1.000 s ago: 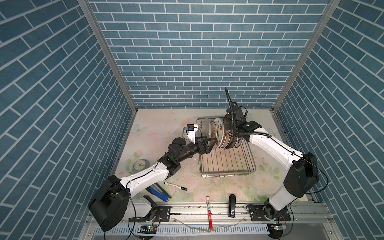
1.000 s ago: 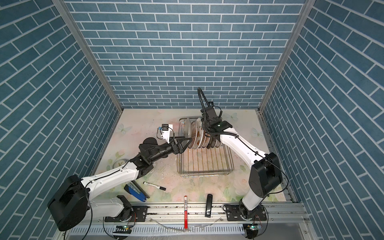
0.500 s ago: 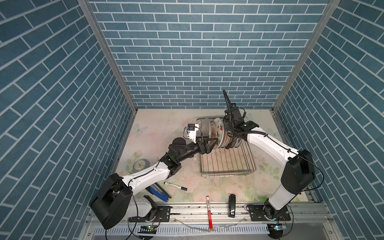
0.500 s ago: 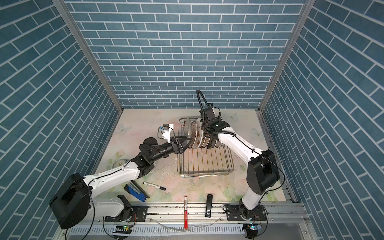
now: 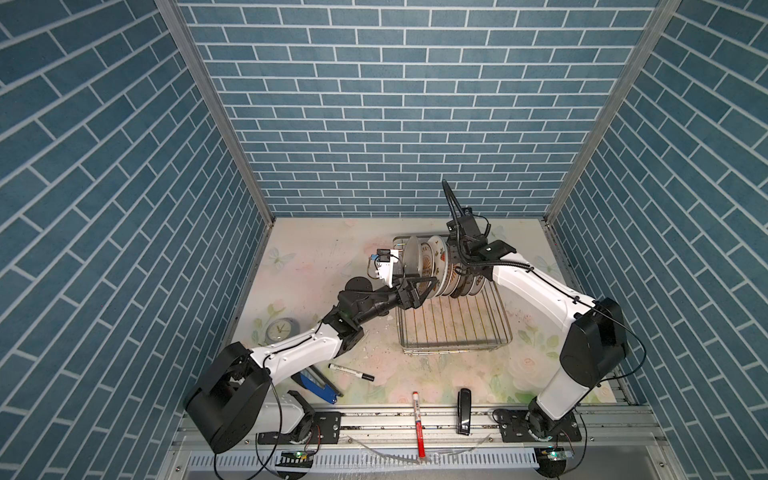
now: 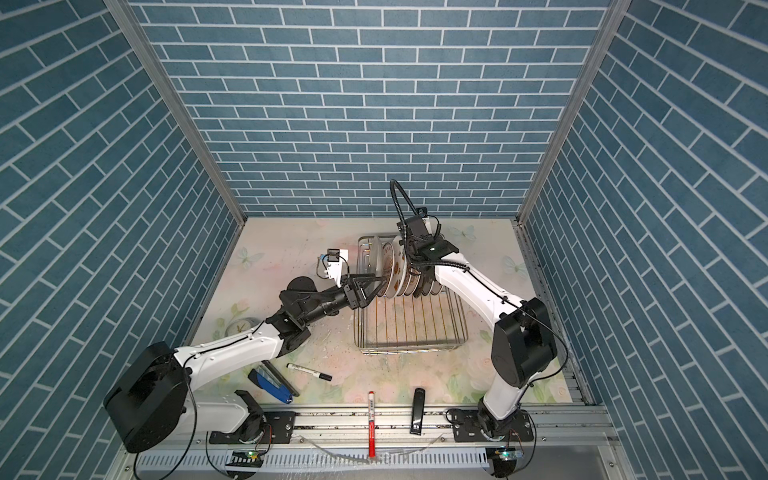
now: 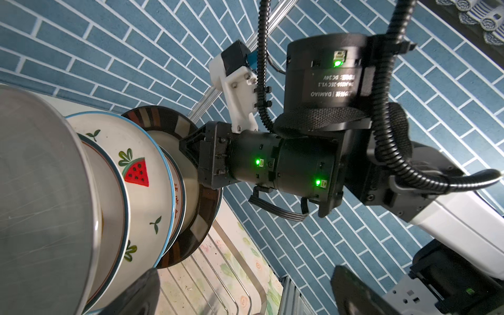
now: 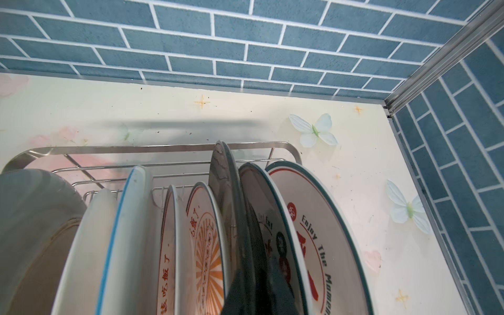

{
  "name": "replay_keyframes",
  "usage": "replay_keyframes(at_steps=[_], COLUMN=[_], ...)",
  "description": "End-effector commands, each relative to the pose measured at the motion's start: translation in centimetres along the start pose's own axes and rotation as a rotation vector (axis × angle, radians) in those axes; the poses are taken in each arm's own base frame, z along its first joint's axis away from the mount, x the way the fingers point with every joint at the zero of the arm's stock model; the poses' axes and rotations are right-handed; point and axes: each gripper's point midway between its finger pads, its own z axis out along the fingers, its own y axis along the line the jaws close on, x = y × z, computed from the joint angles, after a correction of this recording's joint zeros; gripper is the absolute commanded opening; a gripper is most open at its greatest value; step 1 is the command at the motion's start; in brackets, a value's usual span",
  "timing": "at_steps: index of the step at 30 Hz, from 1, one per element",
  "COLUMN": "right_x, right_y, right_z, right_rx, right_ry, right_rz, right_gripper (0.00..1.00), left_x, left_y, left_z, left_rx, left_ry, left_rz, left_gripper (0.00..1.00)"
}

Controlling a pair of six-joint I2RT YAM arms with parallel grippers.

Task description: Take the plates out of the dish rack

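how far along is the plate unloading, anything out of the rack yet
Nothing looks done: no plate lies on the table, and all the plates stand in the dish rack. In hand: the right gripper is shut on the rim of the dark plate, among the others. The left gripper hangs open near the plates. Left: every plate.

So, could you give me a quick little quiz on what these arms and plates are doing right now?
1. True or false: the left gripper is clamped on a plate.
2. Whose rim does the right gripper pinch? A the watermelon plate, B the dark-rimmed plate, C the grey plate.
3. Fill in: all the plates stand on edge in the ___.
Key: 1 false, it is open; 2 B; 3 dish rack.
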Motion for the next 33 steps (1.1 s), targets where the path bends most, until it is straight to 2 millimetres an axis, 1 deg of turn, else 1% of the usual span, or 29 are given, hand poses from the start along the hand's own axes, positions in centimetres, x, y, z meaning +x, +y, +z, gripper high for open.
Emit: replay_keyframes(at_steps=[1,7,12,20,24,28,33], right_x=[-0.4,-2.6,-4.4,-7.2,-8.0,-8.4,-9.2], right_y=[-0.4,-0.3,-1.1,-2.6,-3.3,-3.8,-4.6], right_z=[0.3,-0.9,-2.2,-6.0,-7.4,-8.1,-9.8], right_rx=[0.06,0.088,0.132,0.152,0.177,0.197,0.192], right_ry=[0.005,-0.049,-0.105,-0.21,-0.247,-0.266,-0.307], right_rz=[0.048,0.019,-0.008,-0.021,-0.034,-0.047,-0.035], right_gripper=[0.0,0.0,0.0,0.0,0.0,0.0,0.0], left_x=[0.2,0.2,0.3,0.2,0.2,0.2,0.1], left_y=[-0.5,-0.2,-0.1,-0.1,0.3,0.6,0.4], left_z=[0.2,0.3,0.3,0.3,0.3,0.4,0.7], left_rx=[0.033,0.023,0.02,0.012,-0.004,-0.015,-0.014], left_ry=[0.004,0.002,0.003,0.003,0.002,-0.001,0.005], left_rz=[0.006,0.003,0.001,0.002,0.006,0.004,0.003], left_gripper=[1.0,1.0,1.0,1.0,1.0,1.0,1.0])
